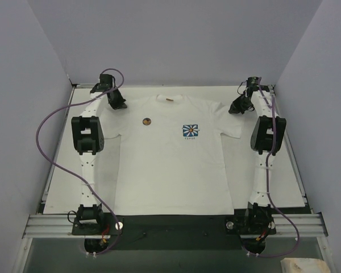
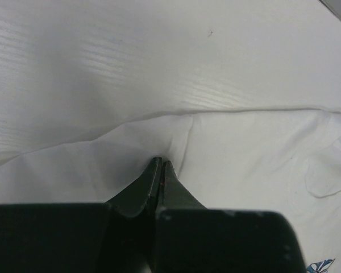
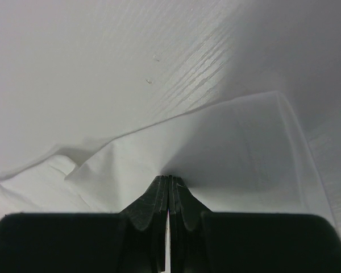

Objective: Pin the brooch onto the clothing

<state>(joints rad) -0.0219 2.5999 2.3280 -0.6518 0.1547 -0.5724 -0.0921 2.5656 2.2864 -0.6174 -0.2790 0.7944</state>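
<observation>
The white T-shirt (image 1: pixel 170 165) lies flat, face up, collar at the far side. Its blue daisy print (image 1: pixel 190 131) is on the chest, right of centre. The brooch (image 1: pixel 147 120), a small dark disc with an orange centre, lies on the chest to the left. My left gripper (image 1: pixel 119 105) is at the left shoulder; in the left wrist view (image 2: pixel 161 163) its jaws are shut, with the tips on a crease of the shirt (image 2: pixel 244 153). My right gripper (image 1: pixel 236 107) is at the right sleeve; in its wrist view (image 3: pixel 170 178) it is shut on puckered cloth (image 3: pixel 233 142).
The shirt rests on a white board (image 1: pixel 62 170) between grey walls. A metal rail (image 1: pixel 170 223) runs along the near edge by the arm bases. Purple cables loop beside both arms. A corner of the print (image 2: pixel 321 266) shows in the left wrist view.
</observation>
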